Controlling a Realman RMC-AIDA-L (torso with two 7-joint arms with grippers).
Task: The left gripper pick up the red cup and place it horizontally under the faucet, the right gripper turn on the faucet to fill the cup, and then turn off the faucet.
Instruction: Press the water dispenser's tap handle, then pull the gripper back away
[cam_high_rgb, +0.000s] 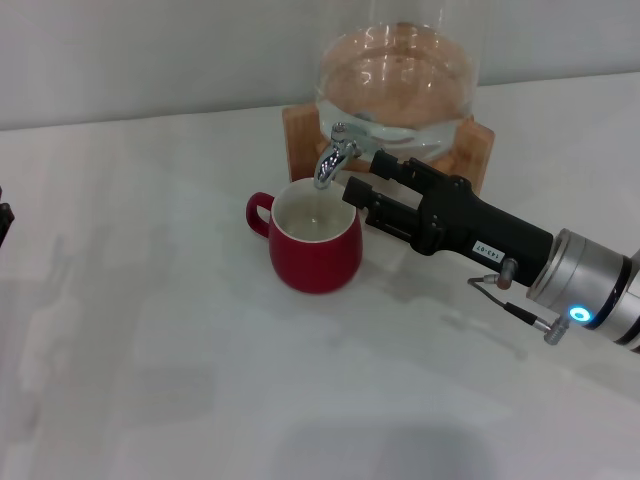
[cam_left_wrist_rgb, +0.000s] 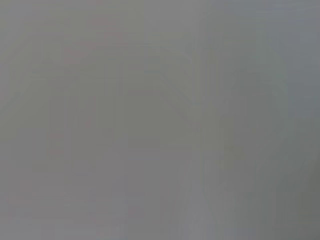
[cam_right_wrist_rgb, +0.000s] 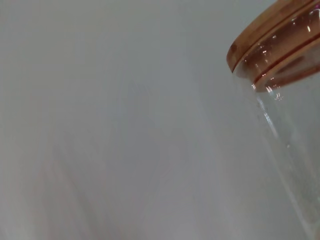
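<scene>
White tabletop (cam_high_rgb: 150, 360) fills the working area, with a pale wall behind. At its far edge a glass jar (cam_high_rgb: 398, 75) sits on a wooden stand (cam_high_rgb: 478, 150), and the faucet (cam_high_rgb: 334, 158) projects from the jar's front. The red cup (cam_high_rgb: 314, 237) stands upright on the table directly beneath the spout, handle toward the robot's left; little or no water is discernible inside.

The right gripper (cam_high_rgb: 358, 182) reaches in from the right, its black fingers parted and holding nothing, tips just beside the faucet lever and above the cup rim. The left gripper is withdrawn at the left edge; its fingers are not visible.

Risks noted:
- The lower finger sits close to the cup rim; a downward drift could nudge the cup off the spout line.
- An off-centre push on the lever could slip off it.
- Late closing of the faucet would overfill the cup onto the table.
</scene>
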